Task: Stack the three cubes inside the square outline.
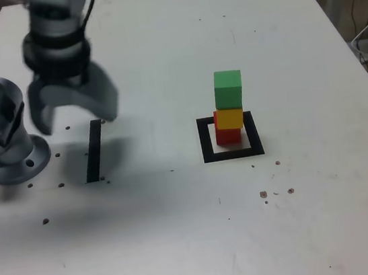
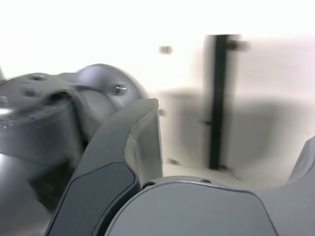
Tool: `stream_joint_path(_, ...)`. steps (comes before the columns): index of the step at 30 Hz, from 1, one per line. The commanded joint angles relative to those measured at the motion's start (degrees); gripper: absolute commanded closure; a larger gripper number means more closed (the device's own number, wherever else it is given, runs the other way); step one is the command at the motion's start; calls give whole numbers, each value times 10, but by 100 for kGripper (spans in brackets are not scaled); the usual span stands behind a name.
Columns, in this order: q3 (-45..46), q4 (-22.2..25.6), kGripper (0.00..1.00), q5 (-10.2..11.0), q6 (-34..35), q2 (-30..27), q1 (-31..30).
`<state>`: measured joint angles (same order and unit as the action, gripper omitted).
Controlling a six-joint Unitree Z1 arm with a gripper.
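Note:
Three cubes stand in one stack inside the square outline (image 1: 231,137) right of centre in the exterior view: the red cube (image 1: 228,135) at the bottom, the yellow cube (image 1: 229,118) on it, the green cube (image 1: 228,89) on top, slightly offset. My gripper (image 1: 76,116) hangs well off to the exterior view's left, above the table near the arm's base, jaws spread wide and empty. In the wrist view the gripper (image 2: 231,147) shows only table between its fingers (image 2: 142,142); the cubes are out of that view.
A straight black strip (image 1: 93,151) lies on the white table just below the gripper, also seen as the black strip (image 2: 216,98) in the wrist view. The arm's grey base (image 1: 6,151) sits at the exterior view's left edge. Cables hang off the table's right side.

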<state>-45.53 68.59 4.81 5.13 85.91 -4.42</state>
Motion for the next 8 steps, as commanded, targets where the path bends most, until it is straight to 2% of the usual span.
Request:
stream_joint_path(1,8,-8,0,-6,1,-7,1)
stream_joint_path(8,16,-22,0,-17,-1,-12,1)
